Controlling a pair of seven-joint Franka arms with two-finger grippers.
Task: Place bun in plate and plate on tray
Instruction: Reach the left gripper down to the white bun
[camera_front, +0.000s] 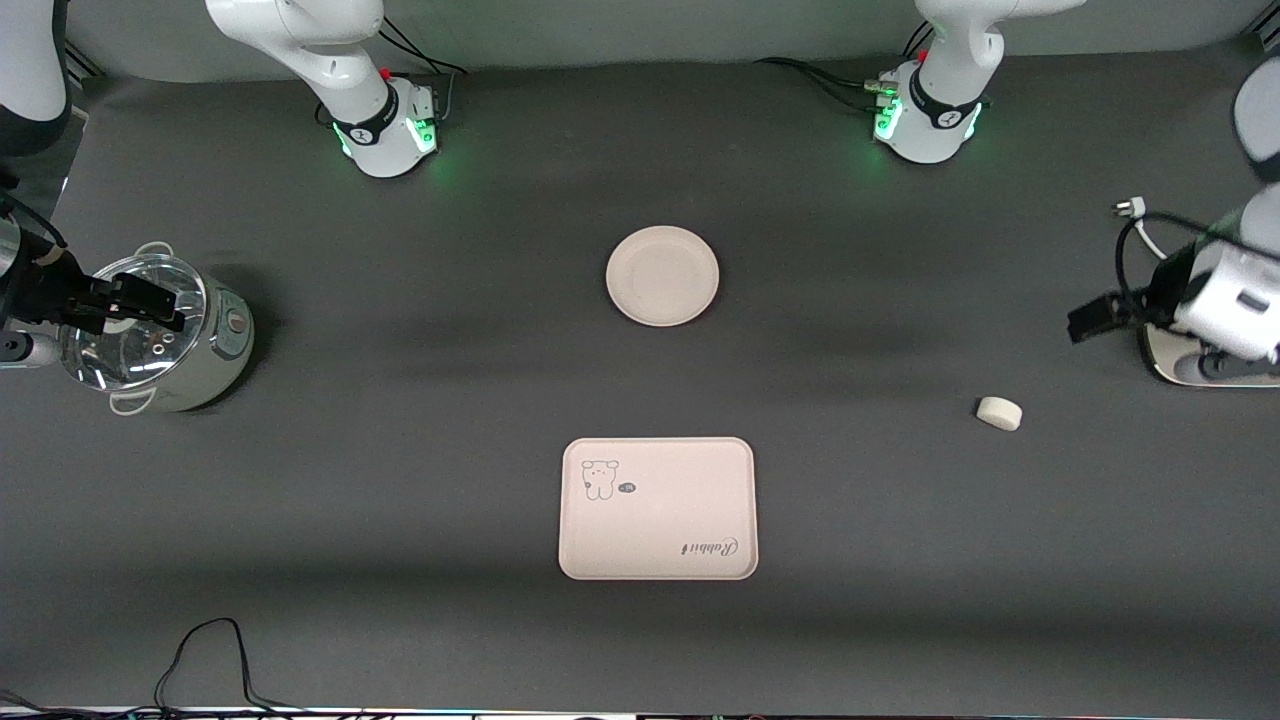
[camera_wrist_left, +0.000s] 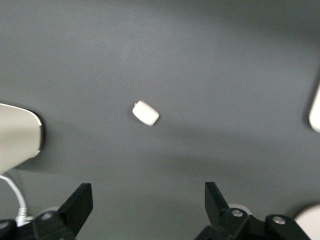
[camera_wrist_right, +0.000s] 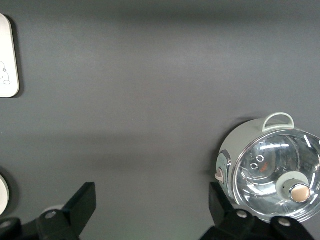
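Observation:
The bun (camera_front: 999, 413) lies on the dark table toward the left arm's end, and it also shows in the left wrist view (camera_wrist_left: 146, 113). The round plate (camera_front: 662, 276) sits empty mid-table. The tray (camera_front: 657, 508) lies nearer to the front camera than the plate. In the right wrist view I see the tray's edge (camera_wrist_right: 7, 55) and a sliver of the plate (camera_wrist_right: 2, 192). My left gripper (camera_front: 1085, 322) (camera_wrist_left: 148, 200) is open and empty, up in the air close to the bun. My right gripper (camera_front: 150, 300) (camera_wrist_right: 150, 205) is open and empty over a pot.
A pot with a glass lid (camera_front: 150, 335) (camera_wrist_right: 270, 170) stands at the right arm's end. A cream appliance (camera_front: 1200, 365) with a white cable (camera_front: 1135, 215) stands at the left arm's end. A black cable (camera_front: 210, 660) lies by the table's near edge.

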